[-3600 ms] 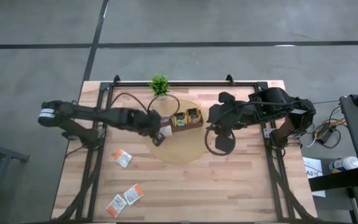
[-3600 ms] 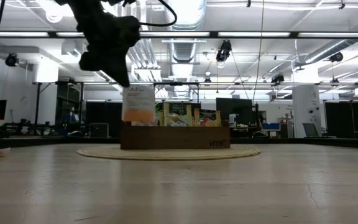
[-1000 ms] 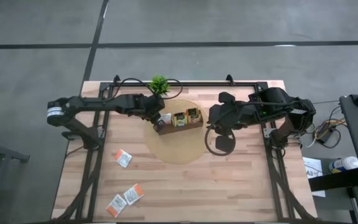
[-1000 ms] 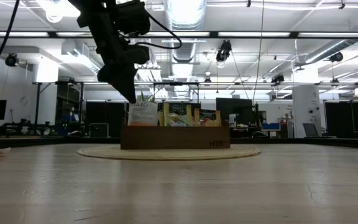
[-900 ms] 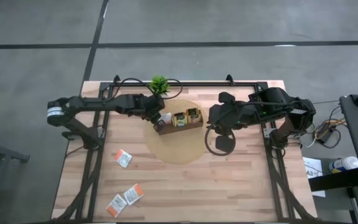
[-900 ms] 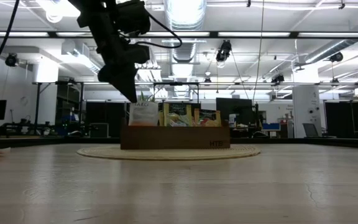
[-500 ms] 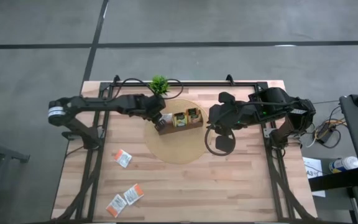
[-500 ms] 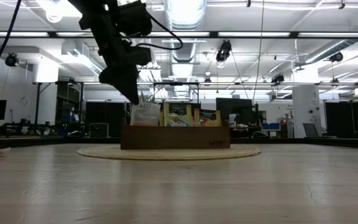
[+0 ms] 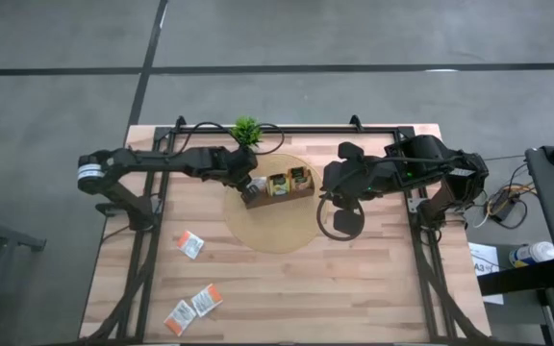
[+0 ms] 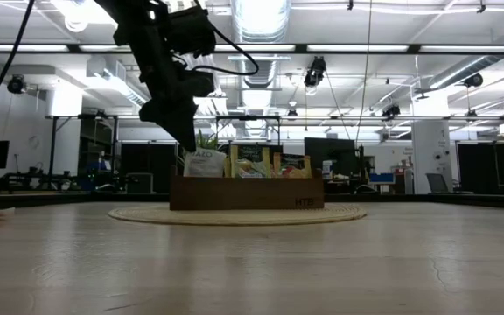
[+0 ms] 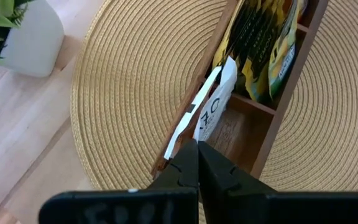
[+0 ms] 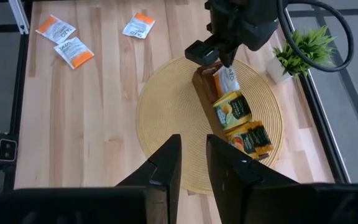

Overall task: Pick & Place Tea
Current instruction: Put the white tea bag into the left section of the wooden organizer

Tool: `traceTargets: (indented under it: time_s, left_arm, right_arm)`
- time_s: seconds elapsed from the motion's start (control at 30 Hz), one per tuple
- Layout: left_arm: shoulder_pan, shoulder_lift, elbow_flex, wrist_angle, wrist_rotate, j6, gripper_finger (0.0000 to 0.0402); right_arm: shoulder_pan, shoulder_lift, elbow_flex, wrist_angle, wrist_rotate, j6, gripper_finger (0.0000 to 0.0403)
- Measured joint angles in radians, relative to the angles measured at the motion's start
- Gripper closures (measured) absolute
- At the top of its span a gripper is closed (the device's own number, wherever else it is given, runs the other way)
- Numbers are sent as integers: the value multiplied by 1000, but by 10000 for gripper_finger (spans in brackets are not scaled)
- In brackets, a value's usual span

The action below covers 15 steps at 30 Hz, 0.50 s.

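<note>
I saw left hand (image 11: 194,163) pinched together on a sachet | white-and-orange paper sachet (image 11: 215,102) upright in its fingertips, frame centre, in brown wooden tray (image 11: 277,106)

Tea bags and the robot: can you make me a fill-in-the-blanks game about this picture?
1. The left gripper pinches a ____ tea sachet over the brown tray.
2. ____ more sachets lie loose on the wooden table.
3. The tray sits on a round ____ mat.
4. The potted plant has ____ leaves.

Missing words: white; three; woven; green
</note>
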Motion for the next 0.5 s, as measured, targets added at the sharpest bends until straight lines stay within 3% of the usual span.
traceTargets:
  time_s: [0.13, 0.5]
  left_arm:
    - [0, 0, 0, 0, 23, -4, 385]
    - [-1, -3, 5, -32, 55, -45, 271]
  right_arm:
    - [0, 0, 0, 0, 0, -2, 331]
    - [0, 0, 0, 0, 0, -6, 339]
